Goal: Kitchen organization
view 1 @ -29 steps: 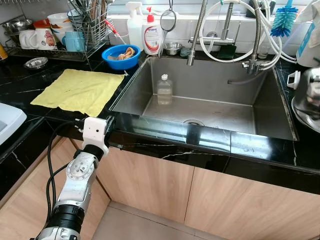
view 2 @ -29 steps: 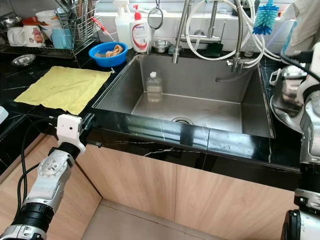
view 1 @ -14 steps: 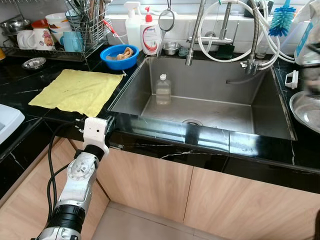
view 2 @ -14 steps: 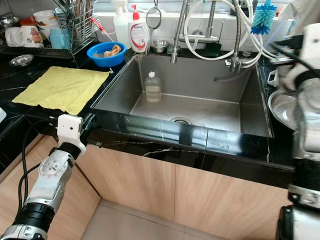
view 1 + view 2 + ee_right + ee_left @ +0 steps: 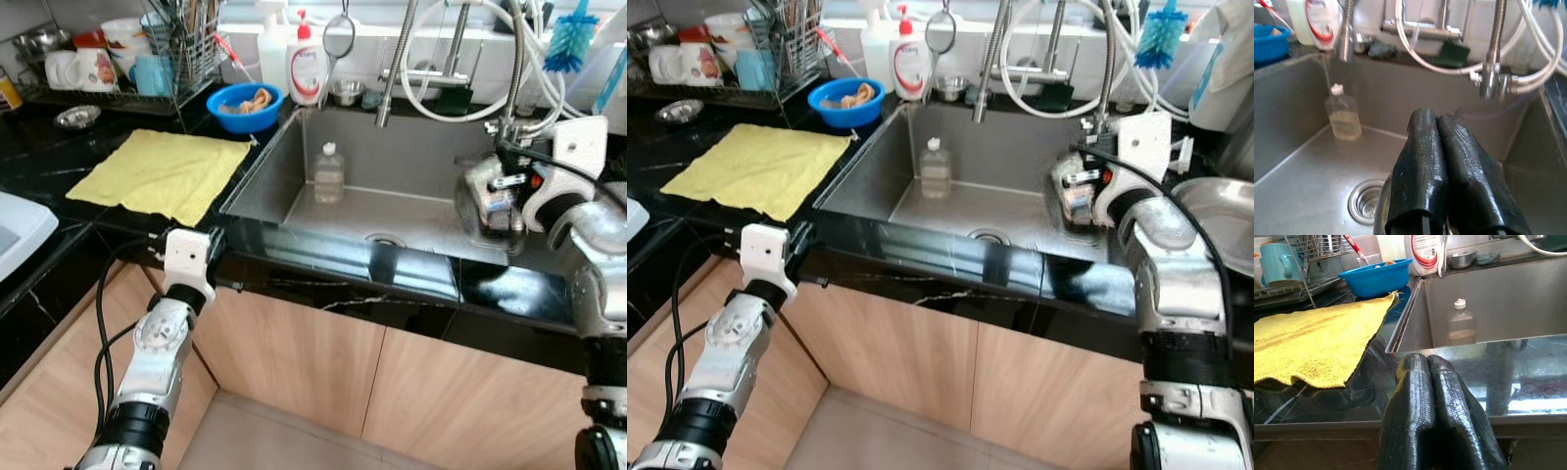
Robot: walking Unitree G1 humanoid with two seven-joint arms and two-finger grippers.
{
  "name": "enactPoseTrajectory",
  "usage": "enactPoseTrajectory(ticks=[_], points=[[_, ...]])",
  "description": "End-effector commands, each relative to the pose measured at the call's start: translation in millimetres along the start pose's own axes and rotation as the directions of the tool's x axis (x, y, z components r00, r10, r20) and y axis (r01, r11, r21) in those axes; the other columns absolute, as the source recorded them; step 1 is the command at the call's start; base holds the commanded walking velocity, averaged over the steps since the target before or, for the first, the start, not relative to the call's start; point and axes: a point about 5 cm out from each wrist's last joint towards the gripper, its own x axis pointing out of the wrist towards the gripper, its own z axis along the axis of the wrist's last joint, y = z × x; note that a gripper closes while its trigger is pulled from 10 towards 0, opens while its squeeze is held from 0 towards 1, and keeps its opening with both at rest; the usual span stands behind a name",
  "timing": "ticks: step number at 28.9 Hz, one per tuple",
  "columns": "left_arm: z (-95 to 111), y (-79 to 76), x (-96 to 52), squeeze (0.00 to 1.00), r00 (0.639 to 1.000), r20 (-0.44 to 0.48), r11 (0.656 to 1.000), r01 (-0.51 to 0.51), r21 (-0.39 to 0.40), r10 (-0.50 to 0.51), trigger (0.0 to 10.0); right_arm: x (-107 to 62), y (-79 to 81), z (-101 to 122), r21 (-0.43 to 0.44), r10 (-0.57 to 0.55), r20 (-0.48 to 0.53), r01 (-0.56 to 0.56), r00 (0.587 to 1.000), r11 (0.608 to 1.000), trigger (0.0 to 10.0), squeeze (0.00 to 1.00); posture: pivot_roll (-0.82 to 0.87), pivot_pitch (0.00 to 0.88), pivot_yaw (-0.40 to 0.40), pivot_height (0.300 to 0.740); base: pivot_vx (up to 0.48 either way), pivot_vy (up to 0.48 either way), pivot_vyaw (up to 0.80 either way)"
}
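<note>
My right gripper [image 5: 1436, 117] is shut on the rim of a shiny steel vessel [image 5: 485, 201], which it holds above the right half of the steel sink [image 5: 421, 147]. A clear plastic bottle [image 5: 328, 174] stands upright at the sink's back left, with the drain [image 5: 1365, 200] to the left of the gripper. My left gripper [image 5: 1427, 360] is shut with nothing in it and rests against the black counter's front edge, near the sink's left corner. A yellow cloth [image 5: 162, 171] lies flat on the counter left of the sink.
A blue bowl [image 5: 245, 103], soap bottles [image 5: 307, 69] and a dish rack [image 5: 147, 59] with cups line the back left. A faucet with hoses [image 5: 392, 69] overhangs the sink. A wide steel bowl [image 5: 1220, 211] sits on the right counter. Wooden cabinet fronts lie below.
My right arm has swung in from the right counter to above the sink, carrying the steel vessel. The left arm has stayed at the counter edge. The camera has shifted a little.
</note>
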Motion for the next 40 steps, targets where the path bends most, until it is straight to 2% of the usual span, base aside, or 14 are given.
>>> enactPoseTrajectory(ticks=[1,3,11,12,13,14,22,23,24,25,35,37,38,40], points=[[-3,5.4,-2.9,0.0,1.0,-0.02,1.0,-0.015,0.015,0.015,10.0,0.4,-2.2,-4,0.011,-0.006,0.005,0.006,1.0,1.0,10.0,0.0,-0.01,0.0,0.039,0.74,0.0,0.0,0.0],[-3,5.9,-3.0,0.0,1.0,-0.018,1.0,-0.018,0.016,0.018,10.0,1.8,-2.3,-15,0.036,-0.002,-0.015,0.002,1.0,0.999,10.0,0.0,-0.01,0.0,0.039,0.74,0.0,0.0,0.0],[-2,5.5,-3.2,0.0,1.0,-0.018,1.0,-0.017,0.015,0.017,10.0,4.7,-5.3,-20,0.05,-0.012,-0.022,0.013,1.0,0.999,10.0,0.0,-0.01,0.0,0.039,0.74,0.0,0.0,0.0],[-2,4.6,-3.1,0.0,1.0,-0.017,1.0,-0.013,0.014,0.013,10.0,5.0,-18.3,-30,0.074,-0.101,-0.054,0.105,0.993,0.992,10.0,0.0,-0.01,0.0,0.042,0.74,0.0,0.0,0.0],[-2,4.6,-3.1,0.0,1.0,-0.017,1.0,-0.013,0.014,0.013,10.0,5.0,-18.3,-30,0.074,-0.101,-0.054,0.105,0.993,0.992,10.0,0.0,-0.01,0.0,0.042,0.74,0.0,0.0,0.0],[-2,4.4,-3.2,0.0,1.0,-0.016,1.0,-0.01,0.013,0.011,10.0,4.5,-25.2,-35,0.084,-0.149,-0.074,0.155,0.986,0.984,10.0,0.0,-0.01,0.0,0.043,0.74,0.0,0.0,0.0],[-3,4.1,-3.6,0.0,1.0,-0.018,1.0,-0.005,0.015,0.005,10.0,2.0,-34.2,-47,0.097,-0.208,-0.121,0.22,0.971,0.971,10.0,0.0,-0.01,0.0,0.047,0.74,0.0,0.0,0.0],[-3,4.0,-3.6,0.0,1.0,-0.018,1.0,-0.004,0.015,0.005,10.0,2.0,-34.0,-47,0.1,-0.207,-0.119,0.219,0.971,0.971,10.0,0.13,-0.01,0.0,0.047,0.74,0.0,0.0,0.0],[-3,3.9,-3.6,0.0,1.0,-0.019,1.0,-0.004,0.014,0.004,10.0,2.2,-33.9,-47,0.101,-0.206,-0.117,0.218,0.971,0.971,10.0,0.13,-0.01,0.0,0.047,0.74,0.0,0.0,0.0],[-3,3.8,-3.6,0.0,1.0,-0.018,1.0,-0.003,0.015,0.003,10.0,2.5,-34.0,-47,0.103,-0.209,-0.115,0.221,0.971,0.97,10.0,1.0,-0.01,0.0,0.048,0.74,0.0,0.0,0.0],[-3,3.7,-3.8,0.0,1.0,-0.02,1.0,0.003,0.015,-0.003,10.0,5.6,-33.0,-42,0.101,-0.213,-0.079,0.22,0.974,0.97,10.0,1.0,-0.01,0.0,0.05,0.74,0.0,0.0,0.0],[-3,3.6,-4.0,0.0,1.0,-0.02,1.0,0.004,0.016,-0.004,10.0,5.6,-32.4,-35,0.066,-0.222,-0.044,0.225,0.974,0.972,10.0,1.0,-0.01,0.0,0.05,0.74,0.0,0.0,0.0],[-3,3.6,-4.1,0.0,1.0,-0.02,1.0,0.005,0.016,-0.004,10.0,5.4,-31.6,-29,0.045,-0.227,-0.012,0.227,0.974,0.973,10.0,0.0,-0.01,0.0,0.051,0.74,0.0,0.0,0.0],[-3,3.5,-4.1,0.0,1.0,-0.02,1.0,0.005,0.016,-0.005,10.0,3.8,-29.6,-16,-0.002,-0.242,0.054,0.242,0.969,0.97,10.0,0.0,-0.01,0.0,0.051,0.74,0.0,0.0,0.0]])
